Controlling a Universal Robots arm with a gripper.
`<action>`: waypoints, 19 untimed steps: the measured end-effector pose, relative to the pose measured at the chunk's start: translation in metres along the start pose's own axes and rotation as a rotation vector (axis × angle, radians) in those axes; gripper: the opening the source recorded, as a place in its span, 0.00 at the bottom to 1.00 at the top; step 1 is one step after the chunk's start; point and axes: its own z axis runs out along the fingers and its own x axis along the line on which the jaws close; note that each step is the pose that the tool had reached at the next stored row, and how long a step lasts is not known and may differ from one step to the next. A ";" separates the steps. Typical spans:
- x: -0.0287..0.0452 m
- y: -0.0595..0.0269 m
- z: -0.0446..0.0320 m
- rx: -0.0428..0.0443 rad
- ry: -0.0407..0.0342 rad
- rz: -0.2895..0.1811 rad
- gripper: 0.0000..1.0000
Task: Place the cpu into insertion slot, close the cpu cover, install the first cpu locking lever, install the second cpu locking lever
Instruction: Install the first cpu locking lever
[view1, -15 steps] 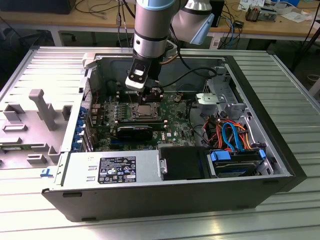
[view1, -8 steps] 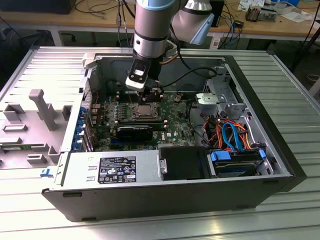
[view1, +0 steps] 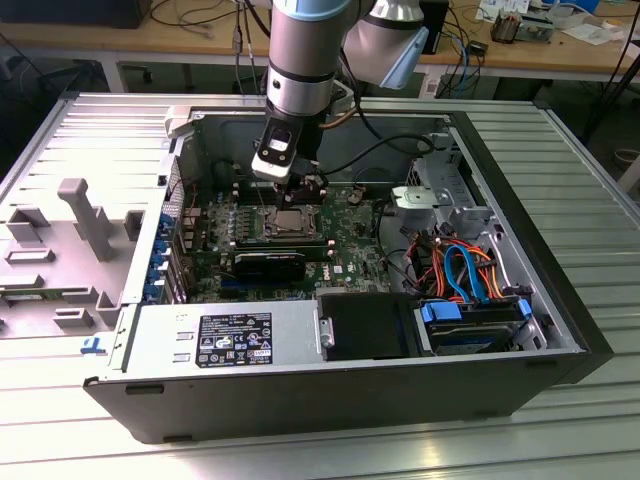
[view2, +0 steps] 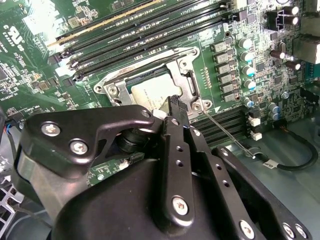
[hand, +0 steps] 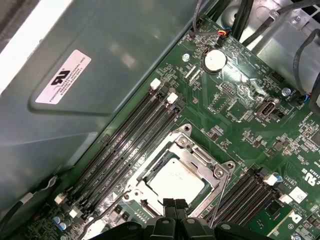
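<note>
The cpu lies flat inside the insertion slot, its silver-grey top showing through the window of the cpu cover. The cover appears to lie down over it. A thin wire locking lever runs out from one corner of the slot and looks unlatched, though I cannot tell how high it stands.

By my reading, the chip is light and rigid but delicate, so any push belongs on the cover's metal frame rather than on the chip's top. The cover is thin, stiff sheet metal and probably hinged. The lever looks springy and slippery, and is best taken near its free end.

The hand has its two black fingertips drawn together with nothing visible between them. They sit at the slot's edge, at or just over the cover's rim; I cannot tell whether they touch it. In the exterior view the arm drops almost straight down into the open computer case, with the wrist directly above the slot and the hand pointing down at the motherboard.
</note>
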 end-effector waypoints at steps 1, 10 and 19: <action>0.0000 0.0000 0.0000 0.0001 -0.0001 -0.001 0.11; 0.0000 0.0000 0.0000 0.0011 -0.0008 -0.014 0.11; 0.0000 0.0000 0.0000 0.0020 -0.0015 -0.025 0.11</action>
